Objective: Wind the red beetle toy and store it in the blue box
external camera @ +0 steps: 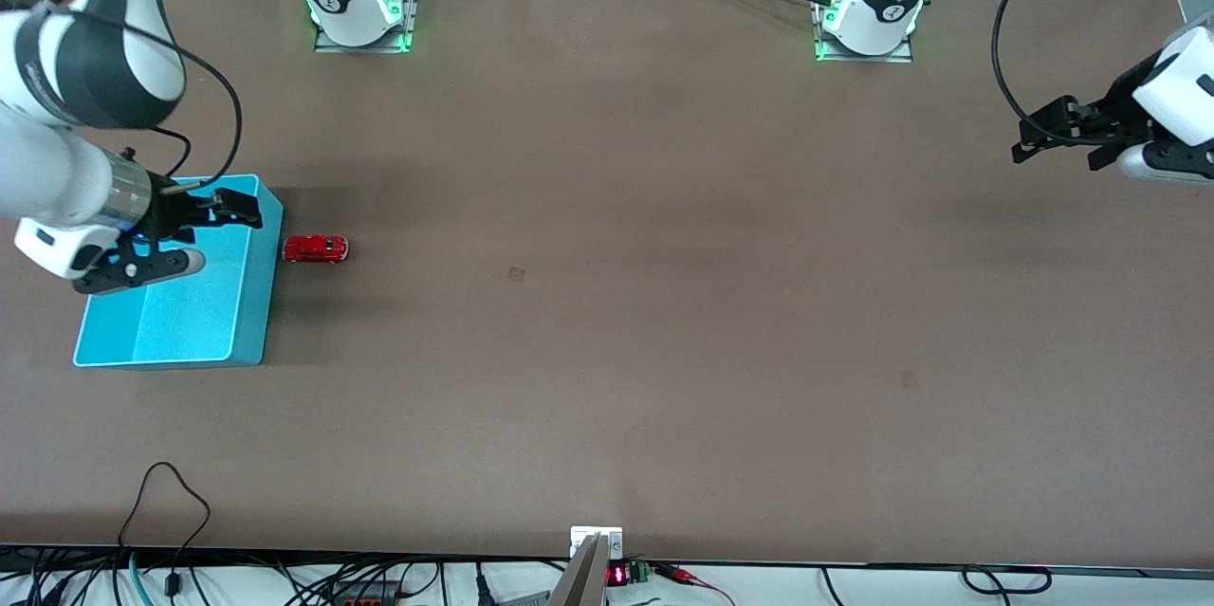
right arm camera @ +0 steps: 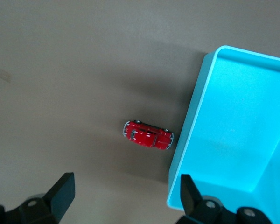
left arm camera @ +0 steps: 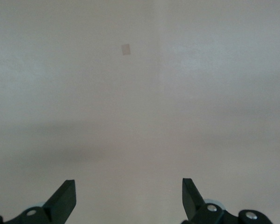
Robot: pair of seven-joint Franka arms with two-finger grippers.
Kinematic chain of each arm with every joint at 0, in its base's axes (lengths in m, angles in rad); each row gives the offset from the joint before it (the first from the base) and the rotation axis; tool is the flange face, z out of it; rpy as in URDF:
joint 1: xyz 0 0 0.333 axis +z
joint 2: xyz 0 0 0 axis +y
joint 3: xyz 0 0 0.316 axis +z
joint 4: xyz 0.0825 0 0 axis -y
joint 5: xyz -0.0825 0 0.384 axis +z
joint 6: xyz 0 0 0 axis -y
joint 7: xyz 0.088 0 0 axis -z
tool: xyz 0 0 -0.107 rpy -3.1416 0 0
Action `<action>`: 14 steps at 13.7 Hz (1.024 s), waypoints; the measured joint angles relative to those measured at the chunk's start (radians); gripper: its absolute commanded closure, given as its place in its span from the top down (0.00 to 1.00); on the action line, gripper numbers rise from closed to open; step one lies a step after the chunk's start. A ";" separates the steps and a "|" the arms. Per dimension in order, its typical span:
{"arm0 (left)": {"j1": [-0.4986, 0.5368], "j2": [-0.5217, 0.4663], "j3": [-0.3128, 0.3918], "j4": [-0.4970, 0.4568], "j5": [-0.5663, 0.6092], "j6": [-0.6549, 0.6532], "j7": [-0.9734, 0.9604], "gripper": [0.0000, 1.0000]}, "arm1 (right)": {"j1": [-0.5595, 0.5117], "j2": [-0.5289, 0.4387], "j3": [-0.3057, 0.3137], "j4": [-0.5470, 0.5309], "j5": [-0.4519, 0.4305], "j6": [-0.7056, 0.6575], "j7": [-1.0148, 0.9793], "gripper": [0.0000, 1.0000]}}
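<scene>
Toy pickup not started: red beetle toy [external camera: 316,248] sits on the desk [external camera: 607,303], just beside the blue box [external camera: 180,326] at the wall facing the left arm's end, roughly 3 o'clock off the box in the front view, small gap visible, wheels down, long axis pointing at the wall. Box looks empty in both views that show it. Right end effector [external camera: 194,236] hangs over the box, fingers spread wide, nothing held; its wrist view shows the toy [right arm camera: 148,134] at about 12 o'clock from the open gap, box wall [right arm camera: 186,140] at 2 o'clock. Left end effector [external camera: 1057,137] waits over bare desk at the left arm's end, fingers wide apart too, empty [left arm camera: 129,198]; only a faint square mark [left arm camera: 126,49] in its wrist view. My read: step in hand is the approach to grasp for winding. Next move calls for shifting the right end effector off the box and over the toy, then descending with fingers straddling the narrow body. Risk as I see it: the toy is tiny, rolls easily, and sits close to the wall, so one finger has little clearance.
</scene>
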 measured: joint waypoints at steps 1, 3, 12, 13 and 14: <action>-0.001 0.000 -0.004 0.001 0.014 0.000 0.000 1.00 | -0.009 0.005 -0.002 -0.055 0.000 0.062 -0.087 1.00; -0.009 0.000 -0.026 0.009 0.049 0.001 -0.002 1.00 | -0.017 0.005 -0.003 -0.168 0.000 0.182 -0.276 1.00; -0.014 0.001 -0.046 0.025 0.057 0.002 -0.007 1.00 | -0.009 0.025 0.005 -0.441 0.000 0.540 -1.071 1.00; -0.014 0.002 -0.047 0.025 0.057 0.002 -0.007 1.00 | -0.009 0.039 0.005 -0.446 0.000 0.559 -1.118 1.00; -0.014 0.004 -0.047 0.025 0.057 0.002 -0.007 1.00 | -0.008 0.052 0.005 -0.448 0.000 0.572 -1.149 1.00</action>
